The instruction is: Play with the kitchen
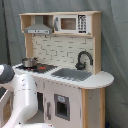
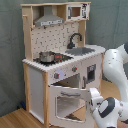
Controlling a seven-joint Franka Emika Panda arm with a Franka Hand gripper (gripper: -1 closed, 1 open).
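The kitchen [image 1: 65, 60] [image 2: 55, 50] is a tall white and light-wood toy with a range hood [image 2: 49, 19], a microwave [image 1: 70, 23], a black faucet [image 1: 83, 59] and a grey sink [image 1: 72, 74]. A steel pot [image 1: 29, 62] [image 2: 46, 56] sits on the hob. In the second exterior view the oven door [image 2: 65, 102] hangs open, tilted outward below the knobs [image 2: 57, 75]. My gripper [image 2: 93, 95] is at the door's upper right corner. In the first exterior view my white arm [image 1: 20, 95] covers the kitchen's lower left and hides the gripper.
A grey curtain [image 2: 10, 50] hangs behind the kitchen. The floor [image 2: 15, 117] is wood. A small cabinet door [image 1: 61, 106] with a dark window sits under the sink. My arm's white links [image 2: 117, 65] stand to the second exterior view's right of the kitchen.
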